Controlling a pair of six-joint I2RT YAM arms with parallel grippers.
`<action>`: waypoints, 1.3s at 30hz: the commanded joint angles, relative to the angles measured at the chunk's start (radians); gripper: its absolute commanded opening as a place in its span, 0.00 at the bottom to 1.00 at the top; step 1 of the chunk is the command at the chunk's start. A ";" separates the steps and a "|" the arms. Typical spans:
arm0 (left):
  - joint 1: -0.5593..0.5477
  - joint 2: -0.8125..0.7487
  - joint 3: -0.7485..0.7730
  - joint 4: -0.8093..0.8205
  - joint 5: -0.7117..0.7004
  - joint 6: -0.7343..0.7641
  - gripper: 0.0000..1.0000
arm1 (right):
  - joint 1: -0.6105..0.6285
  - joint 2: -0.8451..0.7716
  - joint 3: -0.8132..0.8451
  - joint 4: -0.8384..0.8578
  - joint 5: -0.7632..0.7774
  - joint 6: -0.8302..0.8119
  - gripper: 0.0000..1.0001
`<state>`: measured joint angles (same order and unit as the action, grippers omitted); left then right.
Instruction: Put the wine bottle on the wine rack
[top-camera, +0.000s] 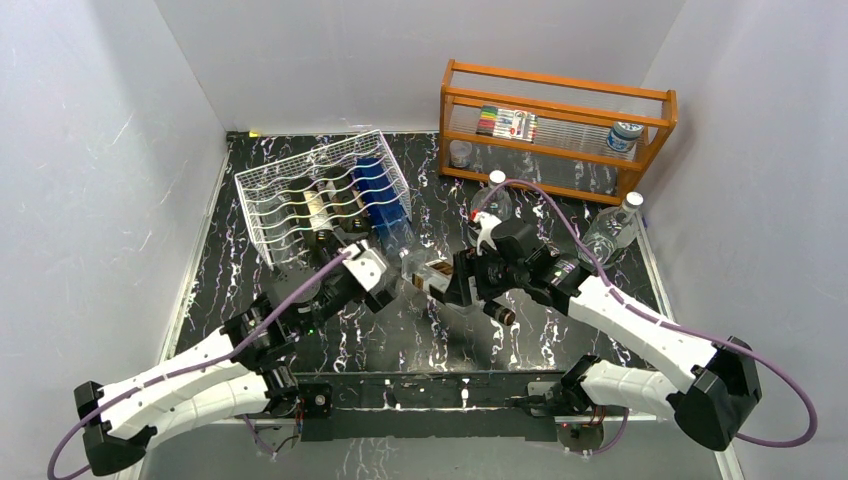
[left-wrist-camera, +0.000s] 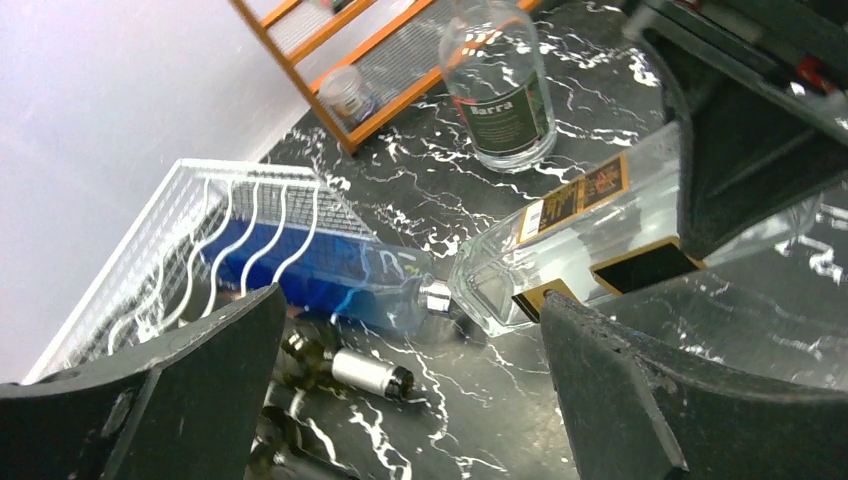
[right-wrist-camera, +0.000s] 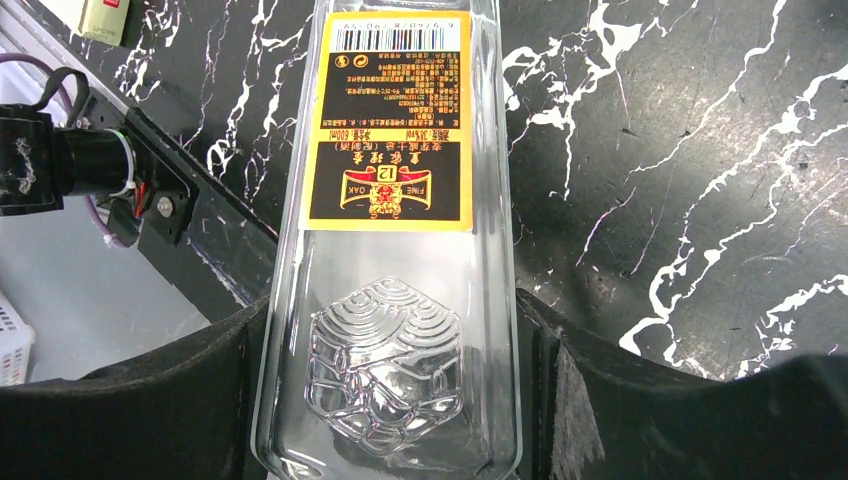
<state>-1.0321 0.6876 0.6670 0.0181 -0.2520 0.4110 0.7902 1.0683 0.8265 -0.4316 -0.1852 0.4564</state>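
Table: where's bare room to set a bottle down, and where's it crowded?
Bare tabletop lies just ahead of the arm bases, and between rack and shelf. Crowded at centre: right gripper holds a clear bottle beside the open left gripper.

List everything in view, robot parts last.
wine rack: one, white wire, back left
blue bottle: one, blue, lying in the rack
dark bottles: at least two, dark, in the rack
clear wine bottle: one, yellow-black label, in the right gripper
orange shelf: one, orange wood, back right
marker set: one, multicoloured, on the shelf
green-label bottle: one, clear, upright before the shelf
water bottle: one, clear plastic, table's right side
table: one, black marbled
left gripper: one, black fingers, open beside the held bottle
right gripper: one, black, gripping that bottle
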 joint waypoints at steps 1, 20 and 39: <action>0.003 -0.017 0.010 0.009 -0.215 -0.260 0.98 | 0.000 -0.007 0.100 0.159 -0.025 -0.012 0.00; 0.003 -0.038 0.441 -0.420 -0.486 -0.521 0.98 | 0.005 0.230 0.399 0.422 0.167 0.040 0.00; 0.002 -0.068 0.456 -0.634 -0.491 -0.670 0.98 | 0.024 0.900 0.960 0.687 0.422 0.051 0.00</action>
<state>-1.0306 0.6186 1.1164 -0.6071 -0.7437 -0.2474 0.8074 2.0098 1.6802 0.0109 0.1516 0.4797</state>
